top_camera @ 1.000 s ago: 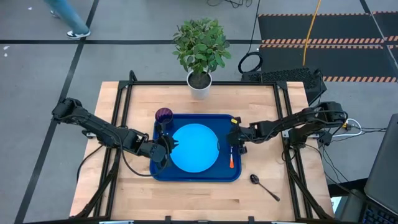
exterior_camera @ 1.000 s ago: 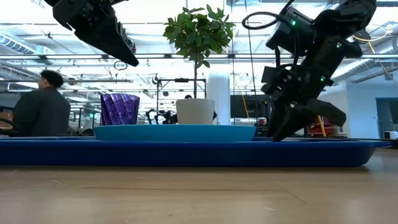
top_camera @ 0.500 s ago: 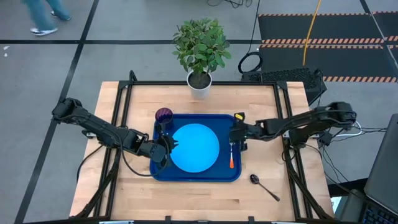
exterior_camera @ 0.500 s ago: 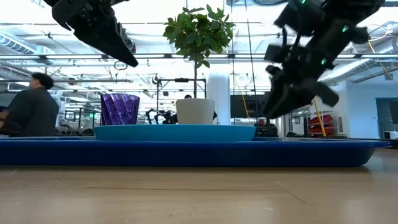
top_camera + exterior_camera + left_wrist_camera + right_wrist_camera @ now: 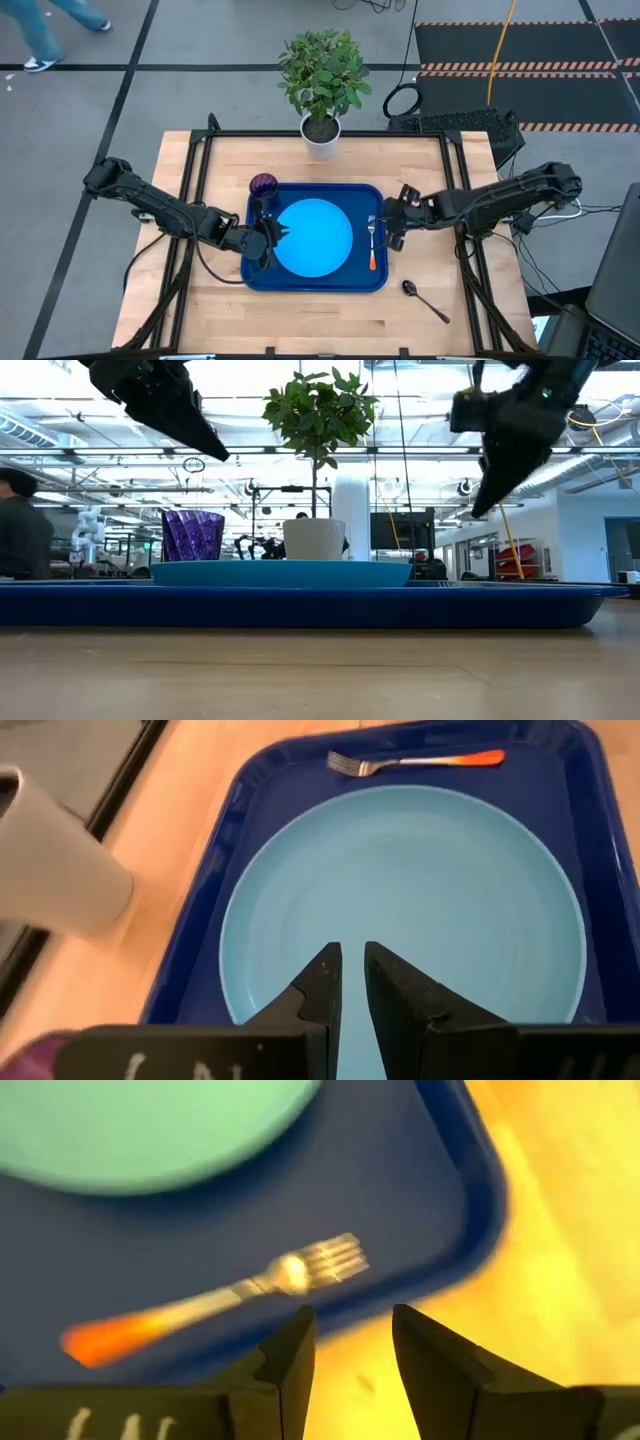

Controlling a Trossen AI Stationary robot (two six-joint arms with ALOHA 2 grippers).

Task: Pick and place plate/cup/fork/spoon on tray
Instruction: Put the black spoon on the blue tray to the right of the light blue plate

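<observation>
The dark blue tray (image 5: 262, 272) lies mid-table with the light-blue plate (image 5: 312, 236) flat in it. The purple cup (image 5: 263, 185) stands upright at the tray's far left corner. The fork (image 5: 372, 246) lies flat on the tray floor right of the plate, orange handle toward the near edge. The spoon (image 5: 425, 300) lies on the wood, right of the tray's near corner. My right gripper (image 5: 392, 224) hangs open above the tray's right rim, clear of the fork (image 5: 215, 1295). My left gripper (image 5: 353, 965) hovers over the plate's left part, holding nothing, with a narrow gap between its fingers.
A potted plant in a white pot (image 5: 321, 135) stands at the table's far edge, behind the tray. Black frame rails (image 5: 200, 180) run along the table's left and right sides. Bare wood (image 5: 300, 320) lies near the front edge. A person walks on the floor beyond.
My right gripper has risen from the fork on the tray floor, moved toward the table's right edge and rolled about its own pointing line. The fork stays flat on the tray.
</observation>
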